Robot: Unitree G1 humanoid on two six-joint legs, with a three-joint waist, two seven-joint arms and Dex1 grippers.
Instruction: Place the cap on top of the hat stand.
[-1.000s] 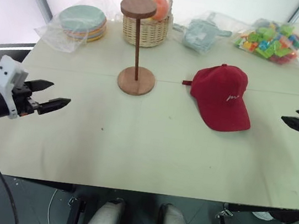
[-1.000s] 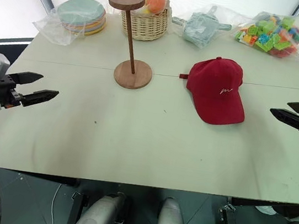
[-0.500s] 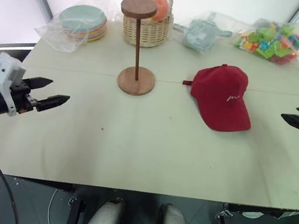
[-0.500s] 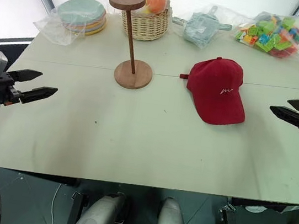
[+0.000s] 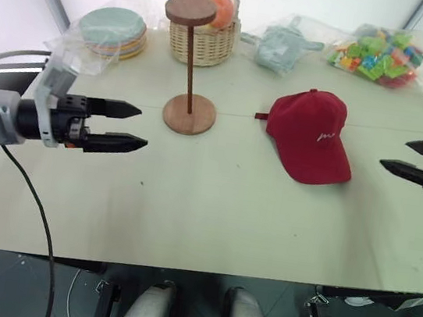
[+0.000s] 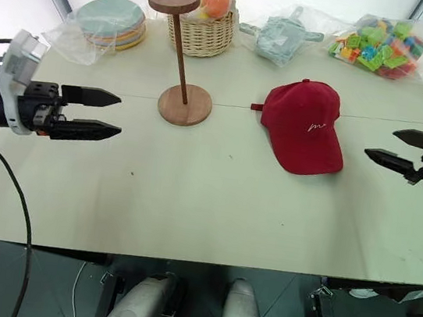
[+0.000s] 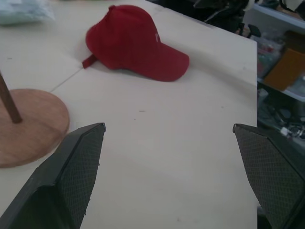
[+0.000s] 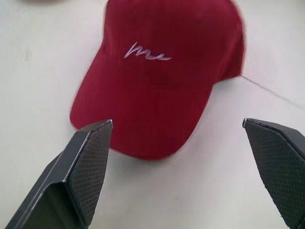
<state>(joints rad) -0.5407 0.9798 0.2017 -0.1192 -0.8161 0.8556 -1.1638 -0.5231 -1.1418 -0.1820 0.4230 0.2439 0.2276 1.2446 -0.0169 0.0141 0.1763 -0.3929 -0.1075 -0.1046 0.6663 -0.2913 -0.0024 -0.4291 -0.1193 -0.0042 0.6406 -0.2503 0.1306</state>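
At the far left, the left gripper hovers above the pale, smooth tabletop — its two black tapered fingers spread wide with nothing between them, pointing toward the middle of the table. In its wrist view the finger pads show a fine cross-hatched texture.

Behind it, at the table's far left corner, a stack of flat round plates in pastel colours sits inside crinkled clear plastic. Next comes the brown wooden hat stand: a round flat base on the table, a thin upright rod, and a smaller round disc on top, which is bare. Just behind it stands a woven wicker basket holding a clear bag with something orange inside. Further right along the far edge lies a pale blue-grey cloth bundle in plastic wrap.

The dark red fabric baseball cap rests on the table right of the hat stand and well apart from it — soft rounded crown, curved brim pointing toward the near right, small white script stitched on the front, a back strap sticking out toward the stand. Nothing touches it.

In the far right corner is a clear bag of bright plastic building blocks. At the right edge, the right gripper hovers beside the cap, black fingers fully parted and empty, aimed at the cap's brim.
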